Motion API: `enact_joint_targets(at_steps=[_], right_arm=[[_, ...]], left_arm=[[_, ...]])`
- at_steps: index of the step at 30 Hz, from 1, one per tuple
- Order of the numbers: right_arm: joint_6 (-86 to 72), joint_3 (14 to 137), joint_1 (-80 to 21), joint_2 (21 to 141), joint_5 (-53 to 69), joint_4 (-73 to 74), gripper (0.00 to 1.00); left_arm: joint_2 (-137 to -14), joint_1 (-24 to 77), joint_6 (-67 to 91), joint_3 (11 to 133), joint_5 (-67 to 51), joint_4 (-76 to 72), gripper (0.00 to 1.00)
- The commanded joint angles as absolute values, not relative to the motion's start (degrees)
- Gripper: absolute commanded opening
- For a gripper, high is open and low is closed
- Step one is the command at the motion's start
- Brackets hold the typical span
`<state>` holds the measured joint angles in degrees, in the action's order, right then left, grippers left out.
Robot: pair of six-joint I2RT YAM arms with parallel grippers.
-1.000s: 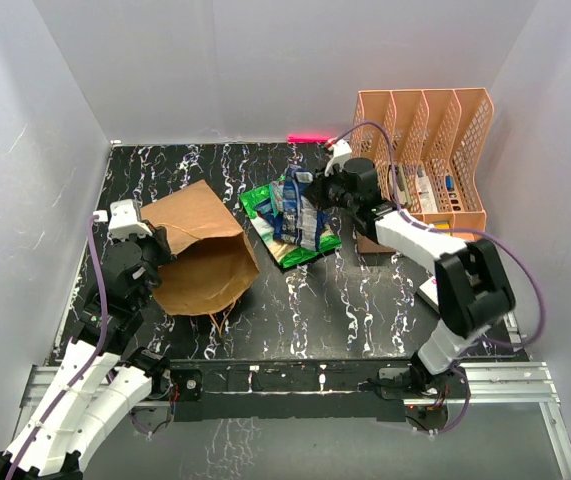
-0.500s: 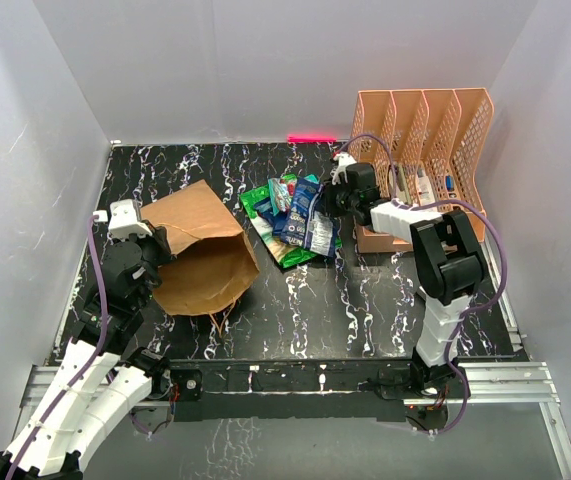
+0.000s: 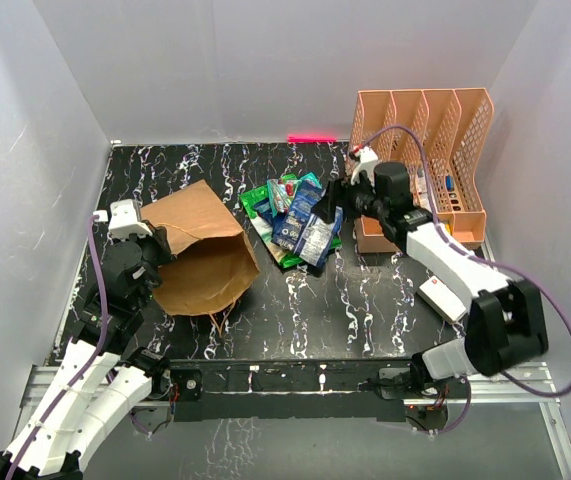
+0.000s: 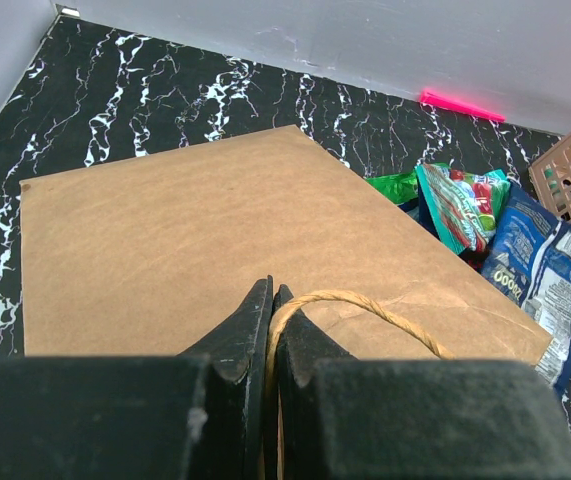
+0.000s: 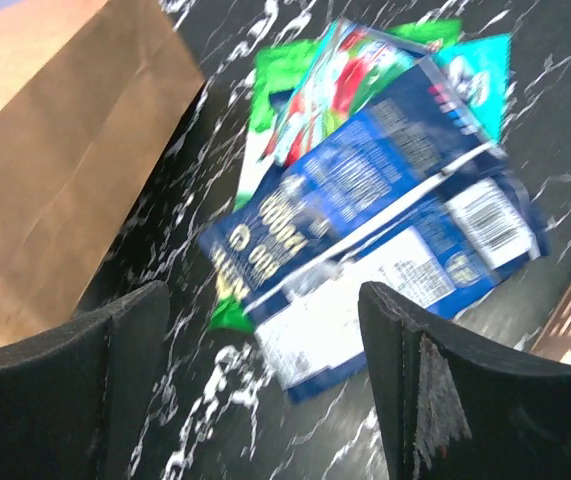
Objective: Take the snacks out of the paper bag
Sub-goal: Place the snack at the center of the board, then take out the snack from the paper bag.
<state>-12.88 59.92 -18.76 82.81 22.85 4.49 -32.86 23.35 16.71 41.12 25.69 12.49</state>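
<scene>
While L pincer (image 4: 270, 300) pinches the handle (image 4: 365, 305) of the paper bag (image 3: 200, 250), R pincer (image 5: 263, 295) hangs spread over the snacks (image 3: 300, 220) piled on table (image 3: 365, 300) beside it: drop-off step prob. done, next calls for checking bag mouth.

My left gripper (image 4: 273, 290) pinches the twisted handle (image 4: 365, 298) of the creased brown bag (image 3: 197, 250), which lies on its side near the table's left edge, mouth open toward the near edge. The snacks (image 3: 298, 220) lie heaped mid-table toward the far edge, with blue packets (image 5: 365, 230) overlapping green ones (image 5: 275, 85).
</scene>
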Motion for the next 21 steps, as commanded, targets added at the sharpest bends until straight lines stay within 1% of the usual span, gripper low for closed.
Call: enact_joint_targets(at_steps=[1,3,5,9,17,21], right_arm=[[-12.61,52.42,-22.02,75.58,26.97,5.09,0.81],[-9.13,50.3,-26.35,72.63,21.15,7.11,0.83],[-7.45,49.91,-30.89,71.13,15.29,8.93,0.84],[-6.46,51.36,-40.51,70.33,9.42,9.27,0.83],[2.81,69.71,-60.62,78.59,-3.28,20.93,0.83],[12.75,71.73,-68.05,80.31,-3.38,18.79,0.84]], left_arm=[[-32.7,23.03,16.79,41.57,25.71,11.83,0.0],[-32.61,23.03,16.88,41.54,25.54,11.84,0.0],[-32.61,23.03,16.9,41.61,25.45,11.95,0.0],[-32.78,23.05,16.88,41.65,25.4,11.98,0.0],[-32.74,23.03,16.85,41.8,26.08,12.3,0.0],[-32.53,23.05,16.93,41.92,26.32,12.43,0.0]])
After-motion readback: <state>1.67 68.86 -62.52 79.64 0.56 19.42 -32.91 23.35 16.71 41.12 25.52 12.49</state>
